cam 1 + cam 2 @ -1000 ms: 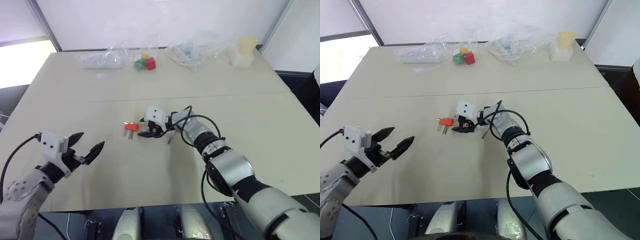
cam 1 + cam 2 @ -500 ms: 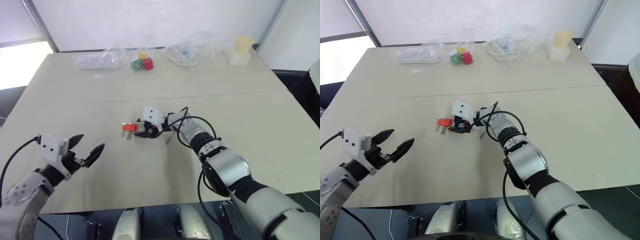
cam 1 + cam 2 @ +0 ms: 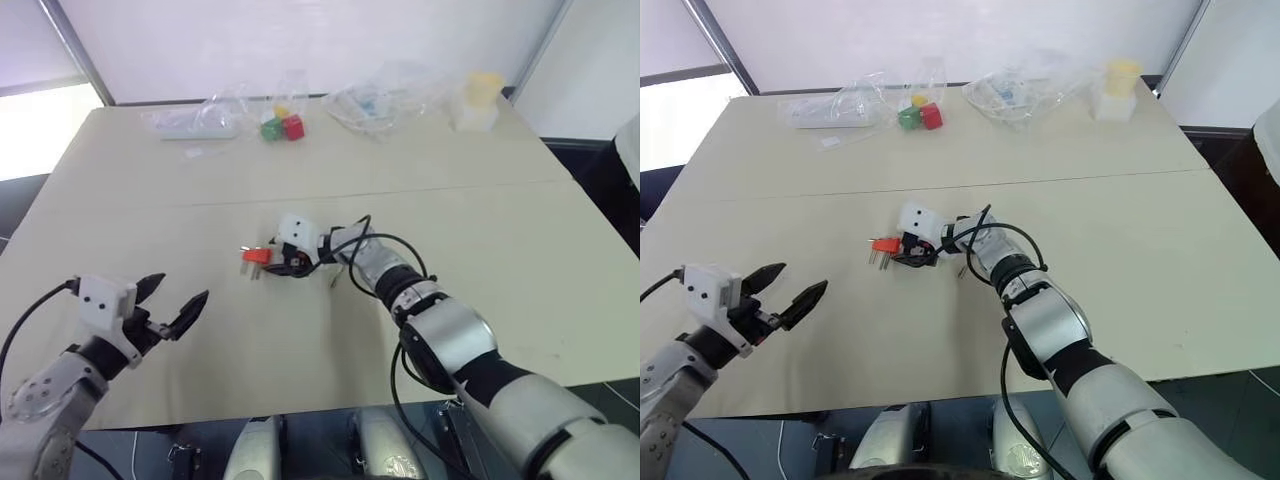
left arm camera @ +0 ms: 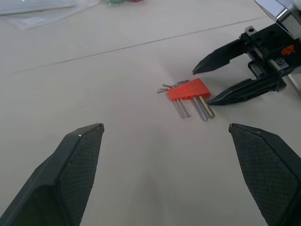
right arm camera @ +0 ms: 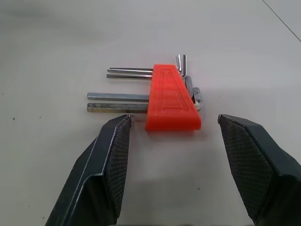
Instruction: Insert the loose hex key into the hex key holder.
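The hex key holder is an orange-red block with several short metal keys sticking out, lying flat near the table's middle. My right gripper is open just to its right, low over the table and pointing left. In the right wrist view its fingers flank the holder without touching it. A thin dark rod on the table by my right wrist looks like the loose hex key. My left gripper hovers open and empty near the table's front left, facing the holder.
At the table's far edge sit red and green cubes, crumpled clear plastic bags, a bagged white item and a yellow-topped container. A seam runs across the table.
The head view has shifted a little. Both grippers stay where they were, both open, and the holder has not moved.
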### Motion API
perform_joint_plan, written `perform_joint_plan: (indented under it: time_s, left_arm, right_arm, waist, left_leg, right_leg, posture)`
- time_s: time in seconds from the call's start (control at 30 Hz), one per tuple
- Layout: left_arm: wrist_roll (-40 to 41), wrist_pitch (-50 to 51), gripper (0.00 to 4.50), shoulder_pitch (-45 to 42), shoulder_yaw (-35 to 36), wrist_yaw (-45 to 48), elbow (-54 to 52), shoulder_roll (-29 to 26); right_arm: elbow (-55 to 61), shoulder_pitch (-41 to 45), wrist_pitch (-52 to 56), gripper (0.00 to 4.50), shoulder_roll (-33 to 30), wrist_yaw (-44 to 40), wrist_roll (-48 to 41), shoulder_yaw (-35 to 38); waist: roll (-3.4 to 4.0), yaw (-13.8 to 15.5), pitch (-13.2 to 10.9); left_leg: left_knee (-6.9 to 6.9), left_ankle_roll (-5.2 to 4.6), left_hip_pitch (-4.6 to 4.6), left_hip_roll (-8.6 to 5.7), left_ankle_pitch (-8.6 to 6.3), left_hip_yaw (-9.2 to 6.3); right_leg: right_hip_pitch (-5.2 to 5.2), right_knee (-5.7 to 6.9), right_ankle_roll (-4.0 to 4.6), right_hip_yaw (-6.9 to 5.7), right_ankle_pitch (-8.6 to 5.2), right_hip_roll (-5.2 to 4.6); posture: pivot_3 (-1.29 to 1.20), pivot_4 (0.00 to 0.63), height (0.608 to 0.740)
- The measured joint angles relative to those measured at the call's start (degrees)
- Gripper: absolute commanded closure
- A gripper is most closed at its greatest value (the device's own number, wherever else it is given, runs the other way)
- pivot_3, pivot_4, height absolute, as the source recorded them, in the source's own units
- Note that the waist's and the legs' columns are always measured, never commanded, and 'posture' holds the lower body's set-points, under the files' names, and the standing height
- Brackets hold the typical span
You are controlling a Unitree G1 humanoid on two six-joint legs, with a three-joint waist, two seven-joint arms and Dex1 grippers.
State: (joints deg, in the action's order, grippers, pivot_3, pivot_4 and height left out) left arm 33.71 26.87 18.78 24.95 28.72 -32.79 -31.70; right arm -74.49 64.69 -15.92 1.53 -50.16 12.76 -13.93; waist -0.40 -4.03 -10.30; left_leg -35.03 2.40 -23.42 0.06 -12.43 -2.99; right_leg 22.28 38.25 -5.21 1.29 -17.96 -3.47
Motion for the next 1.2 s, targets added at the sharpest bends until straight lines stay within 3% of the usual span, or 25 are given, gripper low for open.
perform_joint_plan:
  time_s: [0.07,0.1,0.17,0.23,0.27,0.6,0.77,0.97,1.2]
  left_arm:
    - [-0.06,0.0,0.03,0.29,0.51,-0.43,-0.05,0.19]
    - [-0.09,0.0,0.01,0.43,0.62,-0.56,-0.1,0.22]
    - [-0.19,0.0,0.0,0.77,0.72,-0.79,-0.45,0.37]
    - [-0.27,-0.01,0.0,0.79,0.75,-0.99,-1.09,0.43]
    - [-0.27,-0.02,0.0,0.76,0.75,-1.08,-1.24,0.43]
    - [-0.6,-0.15,0.0,0.5,0.79,-1.46,-1.27,0.45]
    - [-0.58,-0.18,0.0,-2.0,0.71,-1.39,-0.56,0.44]
    - [-1.88,-0.21,0.0,-7.96,-3.24,-1.03,3.85,0.6]
    - [-3.51,-1.16,0.0,-18.13,-10.56,0.94,9.32,1.45]
  right_arm:
    - [-0.03,0.02,0.16,1.44,0.21,0.24,0.04,0.01]
    - [-0.04,0.02,0.18,1.69,0.28,0.31,0.05,0.01]
    - [-0.12,0.01,0.25,2.27,0.59,0.3,0.14,0.0]
    - [-0.25,0.01,0.26,3.31,1.3,0.35,0.49,-0.05]
    - [-0.25,0.03,0.27,3.48,1.48,0.49,0.59,-0.09]
    - [-0.2,-0.62,-1.43,3.48,1.48,2.44,1.22,-0.21]
    - [1.56,-2.84,-9.99,3.48,-0.31,13.11,5.13,-2.73]
    - [9.21,-8.57,-17.86,3.48,-5.89,20.6,9.18,-5.55]
    - [26.29,-15.46,-24.56,3.48,-12.8,26.36,15.51,-9.58]
  waist:
    - [0.0,0.01,0.0]
    - [0.0,0.01,0.0]
    - [0.0,-0.01,0.0]
    - [0.0,0.0,0.0]
    - [0.01,0.01,0.01]
    - [0.01,0.03,0.01]
    - [0.01,0.33,0.01]
    - [0.0,1.47,0.01]
    - [0.0,1.51,0.01]
  left_leg:
    - [0.0,0.0,0.0,0.0,0.0,0.0]
    - [0.0,0.0,0.0,0.0,0.0,0.0]
    - [0.0,0.0,0.0,0.0,0.0,0.0]
    - [0.0,0.0,0.0,0.0,0.0,0.0]
    - [0.0,0.0,0.01,0.0,0.0,-0.01]
    - [0.0,0.0,0.02,0.0,0.0,-0.01]
    - [-0.03,0.02,0.0,-0.06,0.01,-0.02]
    - [-0.04,0.03,-0.04,-0.16,0.02,0.04]
    - [-0.09,0.03,-0.04,-0.16,0.03,0.05]
  right_leg:
    - [0.0,0.0,0.0,0.0,0.0,-0.01]
    - [0.0,0.0,0.0,0.0,0.0,-0.01]
    - [0.0,0.0,0.0,0.0,0.0,-0.01]
    - [0.0,0.0,0.0,0.0,0.0,0.0]
    - [0.0,0.01,0.01,0.0,0.0,-0.01]
    - [-0.01,0.01,0.01,0.0,0.0,-0.01]
    - [-0.01,0.02,0.01,-0.01,0.01,-0.05]
    - [-0.01,-0.03,-0.01,-0.02,0.01,-0.01]
    - [0.01,0.05,-0.03,-0.02,0.02,0.13]
  posture:
    - [0.0,0.15,0.74]
    - [0.0,0.15,0.74]
    - [0.0,0.15,0.74]
    - [0.0,0.15,0.74]
    - [0.0,0.15,0.74]
    - [0.0,0.15,0.74]
    - [0.0,0.15,0.74]
    - [0.0,0.15,0.74]
    - [0.0,0.15,0.74]
